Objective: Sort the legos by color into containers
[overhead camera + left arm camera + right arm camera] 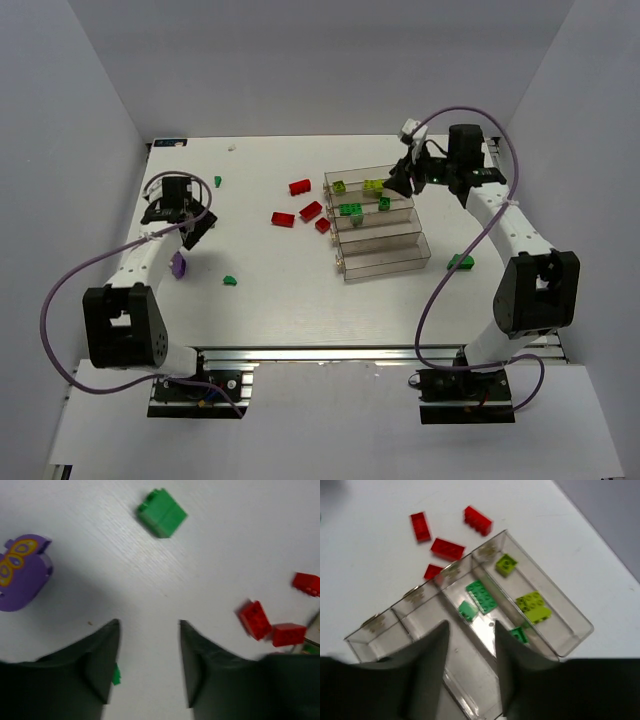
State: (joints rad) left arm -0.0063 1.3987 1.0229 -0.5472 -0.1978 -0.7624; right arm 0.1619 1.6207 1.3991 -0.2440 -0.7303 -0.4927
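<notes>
Above the trays (385, 262), the right gripper (470, 627) is seen parted and empty; the left gripper (149, 625), likewise parted, should be centred over the green brick (161, 514).

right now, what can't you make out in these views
- left wrist view: green scrap mostly behind the left pincer, unidentifiable
- right wrist view: green lego partly behind the right pincer
- top view: white speck near the far edge, too small to name
</notes>
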